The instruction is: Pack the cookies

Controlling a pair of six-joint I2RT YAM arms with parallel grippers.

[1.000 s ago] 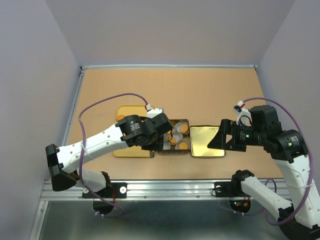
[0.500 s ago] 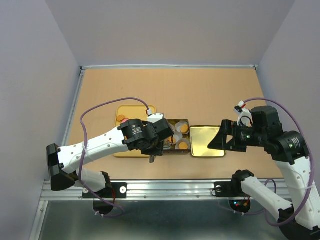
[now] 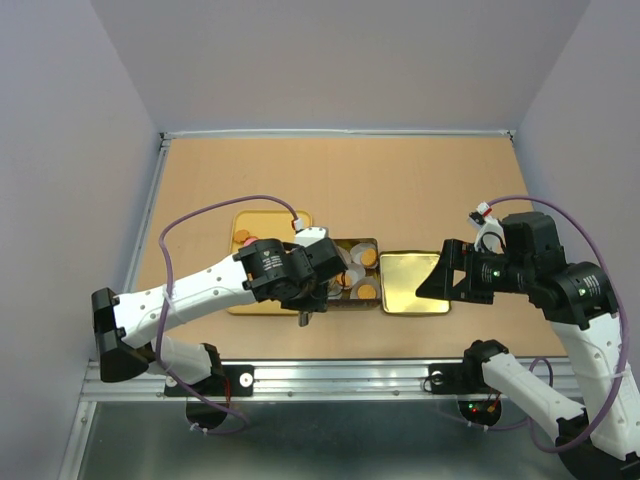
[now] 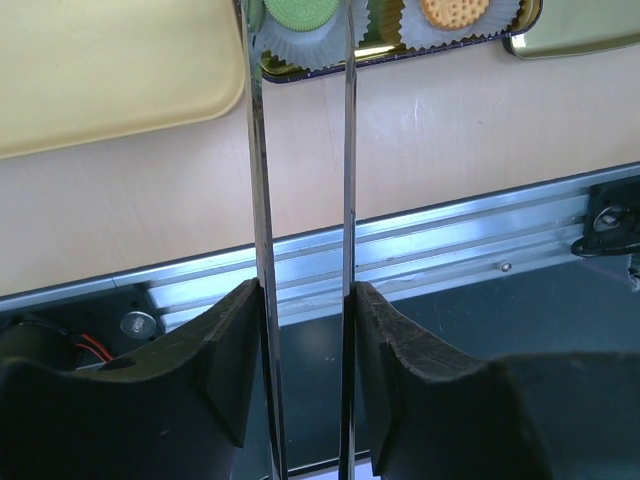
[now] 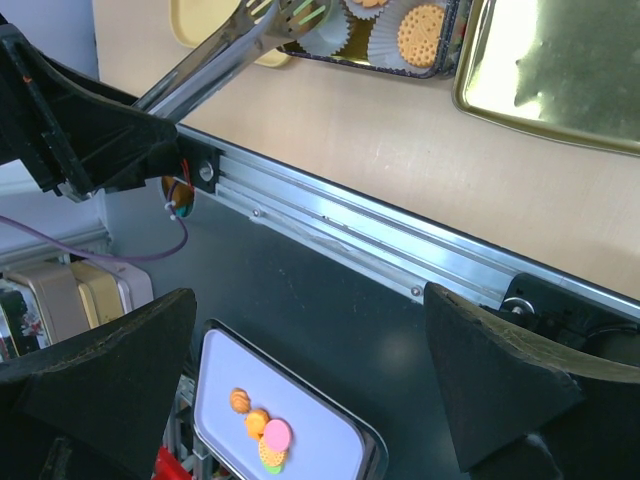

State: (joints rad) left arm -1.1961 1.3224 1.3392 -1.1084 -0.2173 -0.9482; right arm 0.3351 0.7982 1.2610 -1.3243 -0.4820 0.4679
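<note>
left gripper (image 4: 305,300) clamped on tongs (image 4: 258,180); right gripper (image 5: 310,340) spread wide, holding nothing.
the left fingers (image 4: 232,330) press on both steel arms of the tongs. the arms run forward and end on either side of a green cookie (image 4: 305,12) lying in a white paper cup (image 4: 300,48) inside the tin (image 4: 380,62). whether the tips touch it cannot be determined. an orange cookie (image 4: 455,10) lies in the adjacent cup. the tin rests on the table (image 4: 450,140) between a yellow tray (image 4: 110,70) and a gold lid (image 4: 580,40). the right gripper hangs at the lid's right end.
</note>
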